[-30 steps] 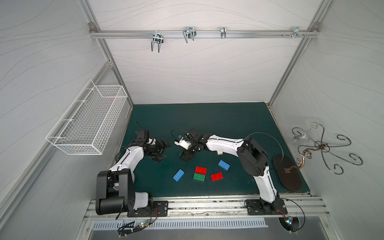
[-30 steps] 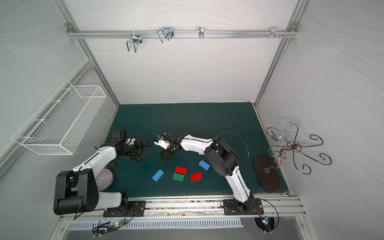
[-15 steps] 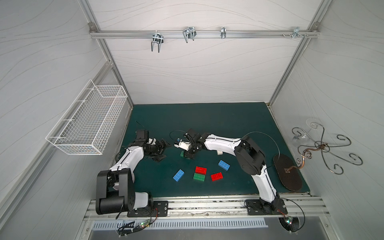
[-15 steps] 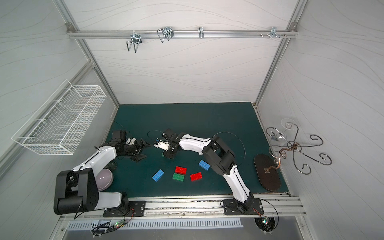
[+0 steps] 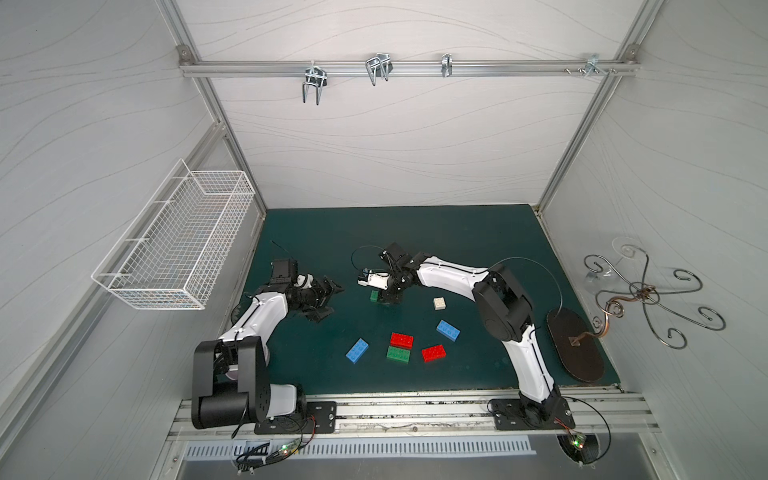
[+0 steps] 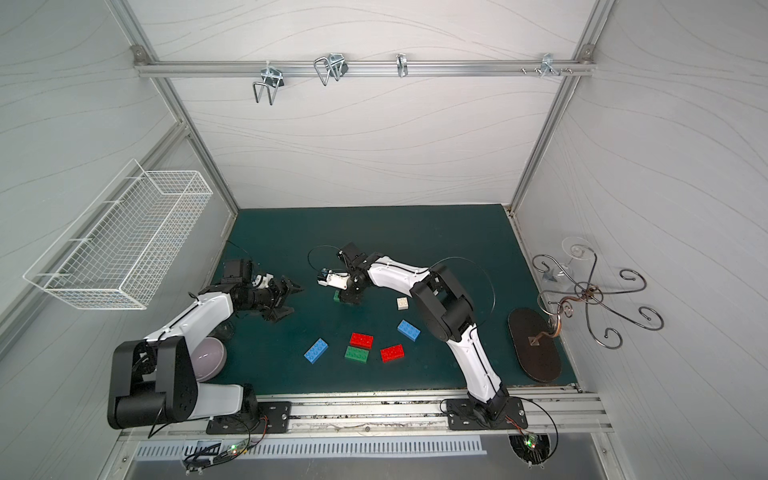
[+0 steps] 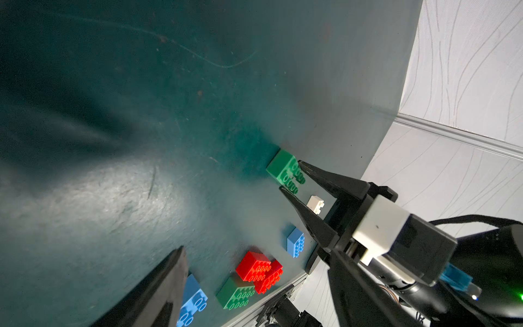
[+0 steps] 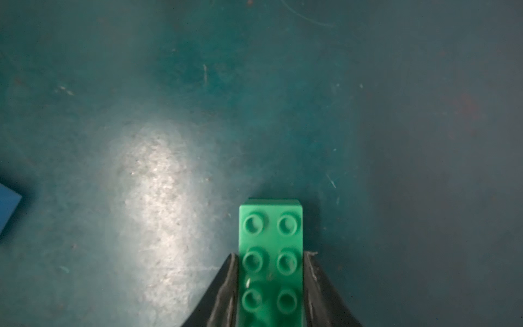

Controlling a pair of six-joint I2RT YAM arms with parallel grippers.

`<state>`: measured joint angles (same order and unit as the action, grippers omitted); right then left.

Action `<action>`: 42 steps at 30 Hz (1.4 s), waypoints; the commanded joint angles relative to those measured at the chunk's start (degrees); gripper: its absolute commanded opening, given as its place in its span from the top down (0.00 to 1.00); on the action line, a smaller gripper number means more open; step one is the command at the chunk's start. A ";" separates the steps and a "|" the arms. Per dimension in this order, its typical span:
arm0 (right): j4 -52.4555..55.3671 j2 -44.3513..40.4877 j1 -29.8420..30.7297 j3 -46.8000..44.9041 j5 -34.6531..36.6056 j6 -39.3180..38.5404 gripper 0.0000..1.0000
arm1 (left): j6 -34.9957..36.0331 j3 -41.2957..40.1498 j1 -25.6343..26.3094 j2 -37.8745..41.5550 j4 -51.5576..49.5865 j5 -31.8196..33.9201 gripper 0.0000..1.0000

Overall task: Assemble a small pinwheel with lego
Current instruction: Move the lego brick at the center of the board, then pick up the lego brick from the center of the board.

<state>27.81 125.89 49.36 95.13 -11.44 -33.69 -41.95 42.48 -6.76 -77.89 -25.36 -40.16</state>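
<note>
My right gripper (image 5: 383, 297) is shut on a green brick (image 8: 271, 254) at the mat's middle, its black fingers (image 8: 226, 283) pressed on both long sides; the brick (image 7: 284, 170) rests on the mat. My left gripper (image 5: 328, 299) hovers open to its left, holding nothing; both fingers show in the left wrist view. The other lego lies loose nearer the front: a white square brick (image 5: 439, 303), two blue bricks (image 5: 448, 330) (image 5: 357, 350), two red bricks (image 5: 402, 340) (image 5: 433, 353) and a second green brick (image 5: 397, 354). No bricks are joined into a pinwheel.
A white wire basket (image 5: 178, 245) hangs on the left wall. A black oval base with a curly metal stand (image 5: 575, 345) sits at the mat's right edge. A purple bowl (image 6: 210, 357) lies under the left arm. The metal rail (image 5: 395, 409) bounds the front.
My right gripper's jaws have closed onto the green brick. The left arm and the loose bricks have not moved.
</note>
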 commanded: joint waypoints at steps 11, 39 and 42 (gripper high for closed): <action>4.03 -2.85 -0.09 1.66 -0.41 1.17 0.36 | 1.14 0.81 -0.27 0.44 1.27 -1.56 0.15; -4.73 -36.07 14.00 -44.20 -4.45 19.86 0.45 | -1.72 -6.33 11.42 2.66 4.36 2.28 0.15; -4.83 -32.94 14.01 -43.40 -2.22 18.89 0.45 | -2.03 -6.27 11.43 2.05 5.02 1.70 0.15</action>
<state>24.56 90.52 63.00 51.35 -15.57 -14.83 -44.77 36.05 4.67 -76.09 -21.96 -39.00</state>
